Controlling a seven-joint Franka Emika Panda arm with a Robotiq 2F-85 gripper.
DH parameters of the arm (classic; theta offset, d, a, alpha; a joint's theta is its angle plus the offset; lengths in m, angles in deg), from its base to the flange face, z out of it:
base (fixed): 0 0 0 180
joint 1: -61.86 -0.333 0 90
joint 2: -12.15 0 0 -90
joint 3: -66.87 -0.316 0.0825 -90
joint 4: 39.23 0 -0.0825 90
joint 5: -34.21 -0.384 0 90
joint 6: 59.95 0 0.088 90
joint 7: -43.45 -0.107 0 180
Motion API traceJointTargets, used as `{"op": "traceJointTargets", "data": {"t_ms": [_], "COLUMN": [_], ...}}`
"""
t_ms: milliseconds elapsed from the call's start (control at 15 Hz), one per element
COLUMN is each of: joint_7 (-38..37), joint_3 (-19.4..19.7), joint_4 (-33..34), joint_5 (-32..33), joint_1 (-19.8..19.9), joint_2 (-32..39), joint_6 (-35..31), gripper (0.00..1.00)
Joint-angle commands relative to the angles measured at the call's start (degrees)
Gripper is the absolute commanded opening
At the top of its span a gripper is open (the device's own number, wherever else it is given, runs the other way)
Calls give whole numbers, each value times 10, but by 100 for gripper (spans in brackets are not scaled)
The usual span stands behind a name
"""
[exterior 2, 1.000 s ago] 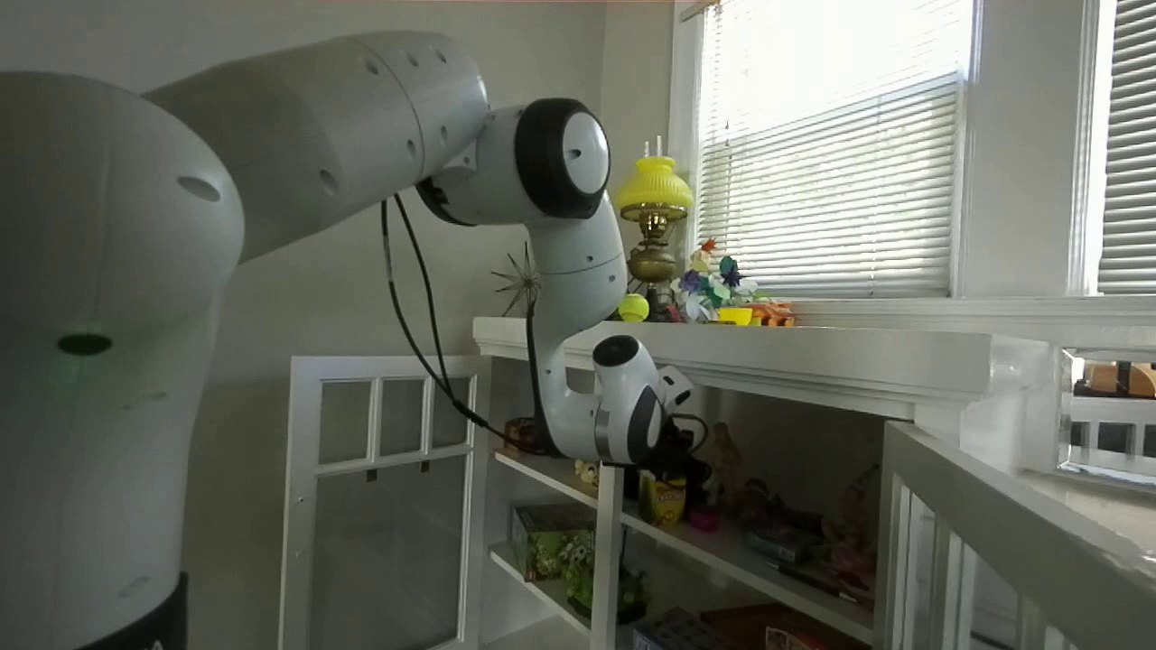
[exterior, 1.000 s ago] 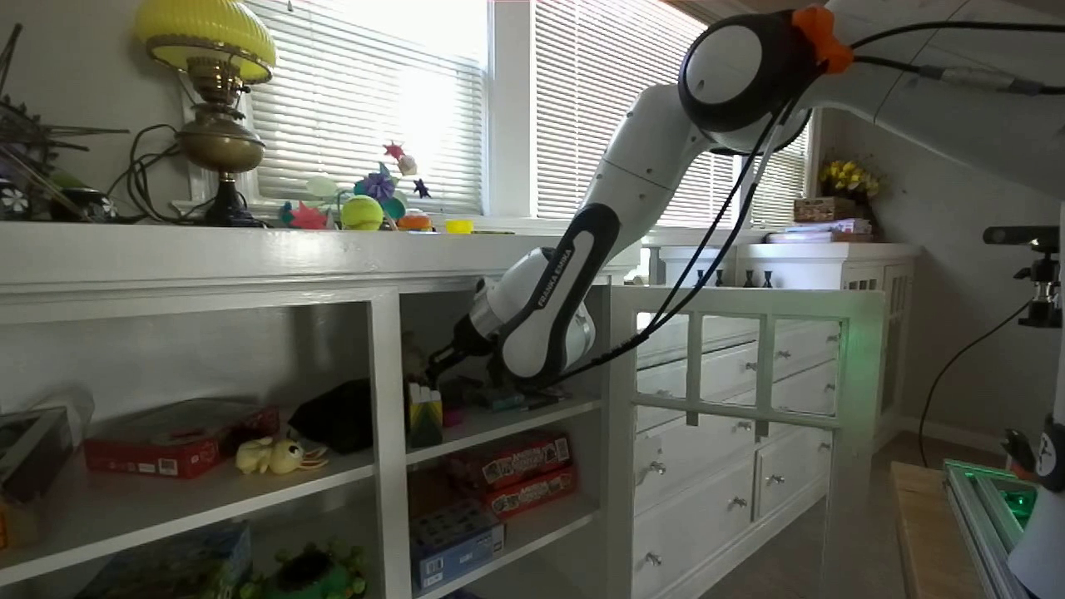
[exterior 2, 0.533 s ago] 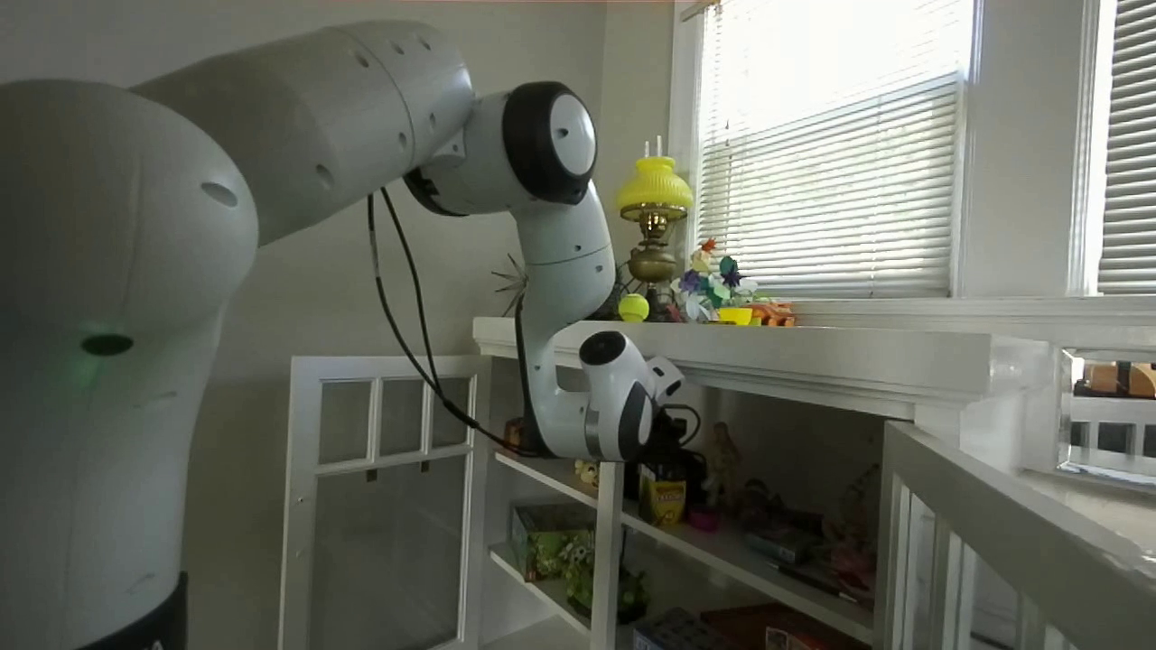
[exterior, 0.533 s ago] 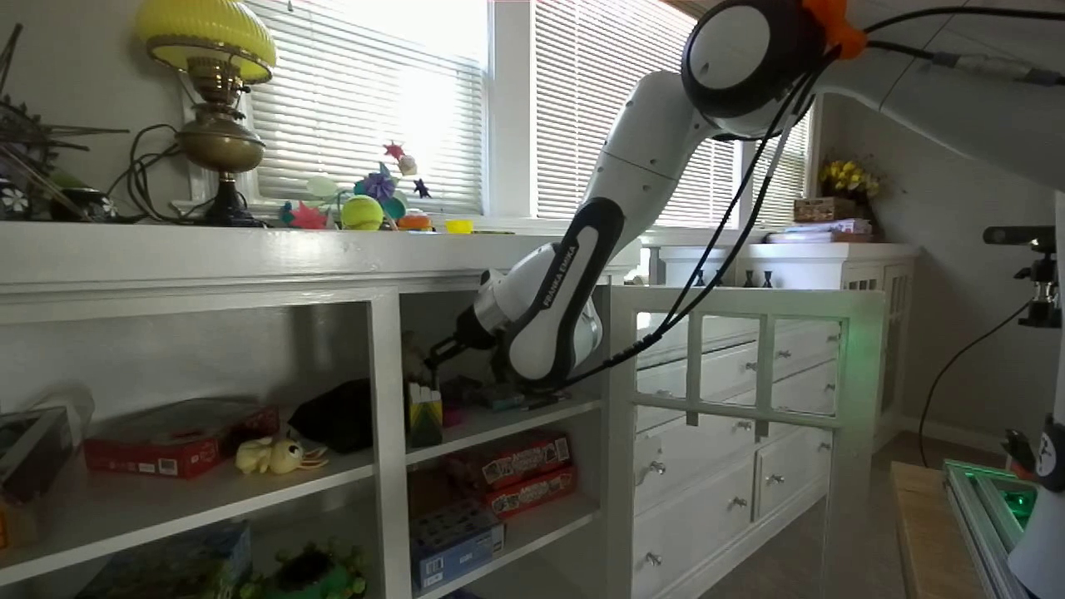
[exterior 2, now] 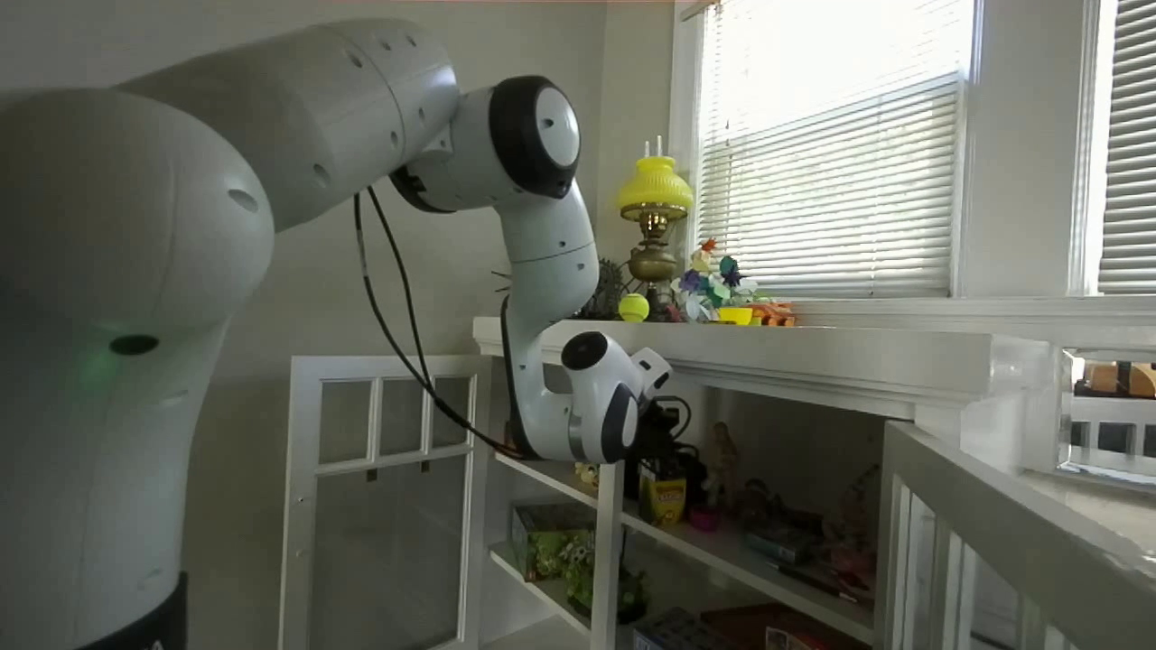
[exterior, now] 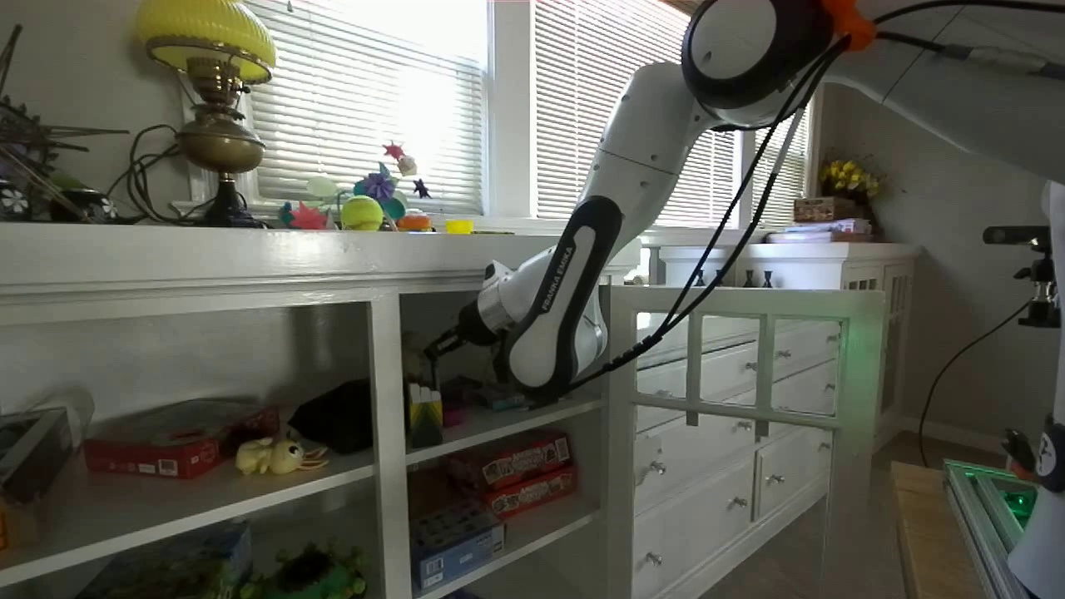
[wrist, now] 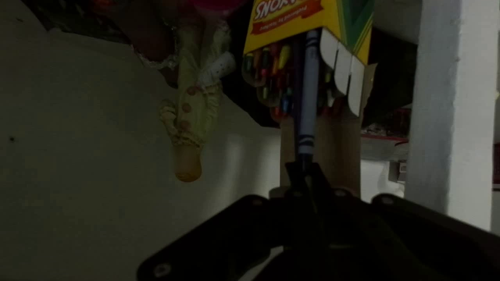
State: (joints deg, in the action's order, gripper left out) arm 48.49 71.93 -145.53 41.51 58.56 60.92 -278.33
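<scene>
My pincer (wrist: 305,168) is drawn in to a narrow pinch on one end of a blue-grey crayon (wrist: 309,89). Its other end sits in the open mouth of the yellow-and-green crayon box (wrist: 297,21), among further crayons (wrist: 284,56); the box stands upright on the cabinet shelf (exterior: 507,428), a doll (wrist: 192,105) near it.

The black, jointed two-finger pincer (wrist: 305,168) tilts downward, its slim fingertips (wrist: 293,175) pinched close together. Above it, the white, rounded robot arm (exterior: 639,154) bends at a black-ringed elbow (exterior: 734,51).
</scene>
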Motion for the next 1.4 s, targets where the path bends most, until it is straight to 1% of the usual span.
{"op": "traceJointTargets", "data": {"t_ms": [0, 667, 1000, 1333], "joint_7": [36, 73, 94, 123], "joint_3": [11, 17, 23, 29], "joint_4": [-32, -66, -114, -179], "joint_5": [-38, -67, -96, -103], "joint_1": [-21, -34, -46, -61], "joint_2": [-18, -27, -57, -100], "joint_6": [-35, -115, -123, -107], "gripper": [2, 2, 2, 2]}}
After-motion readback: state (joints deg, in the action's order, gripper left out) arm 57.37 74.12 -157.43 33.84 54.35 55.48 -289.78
